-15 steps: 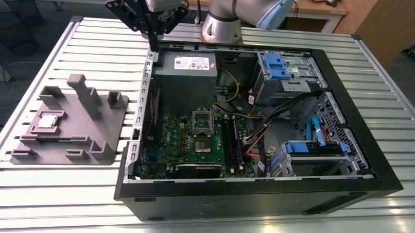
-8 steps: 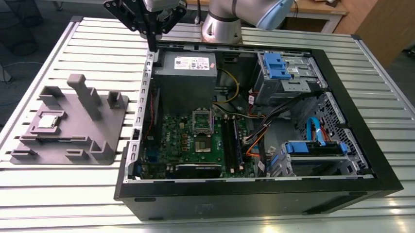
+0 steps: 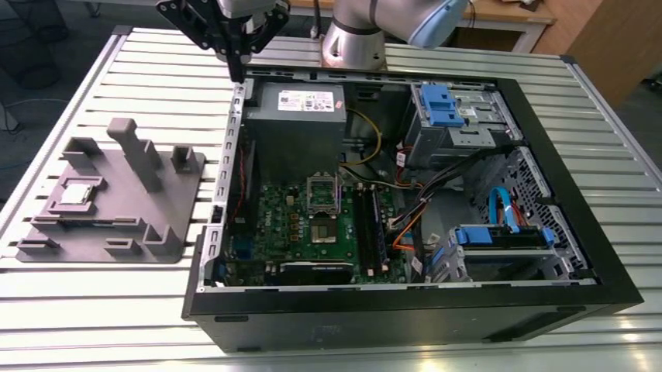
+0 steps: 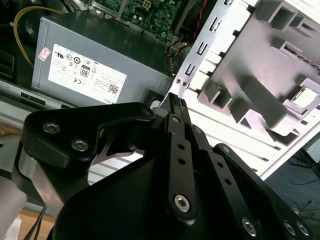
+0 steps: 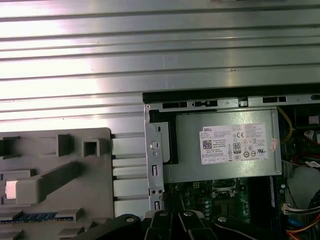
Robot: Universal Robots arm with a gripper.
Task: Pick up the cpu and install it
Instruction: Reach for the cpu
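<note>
**A:** Where is the cpu (image 3: 81, 191) at this point?

**B:** Flat in its pocket on the grey tray (image 3: 178, 211), near the tabletop (image 3: 114, 310) edge at the exterior view's left. Nothing touches it.

**A:** And the tool (image 3: 238, 75)?

**B:** High over the open computer case (image 3: 414, 298), above the case corner closest to the tabletop's far edge, just beside the power supply (image 3: 294, 116). In the second wrist view its fingers (image 4: 176, 150) run together to one tip, so I'd call it clenched, with nothing between them.

**A:** Which way does the cpu lie from it?

**B:** Toward the exterior view's left and toward the tabletop's near edge. That is a diagonal leading away from the case, and the two are well apart. The second wrist view agrees: the tray sits beyond the case wall, with the cpu in it.

**A:** Any long side to line up with?

**B:** It looks square, so I'd say no long axis. Its sides run roughly with the tray's edges, and the tray sits a little skewed to the tabletop's edges.

**A:** How much room is there around it?

**B:** Tight on one side, I'd judge. A tall post (image 3: 135, 151) stands just beside the pocket, on the side toward the case. Above the cpu it is open.

**A:** And the surface?

**B:** Ribbed metal slats carry both tray and case. The socket (image 3: 322, 194) on the green board inside the case looks empty, though I can't be sure, and it lies well apart from the cpu.
</note>
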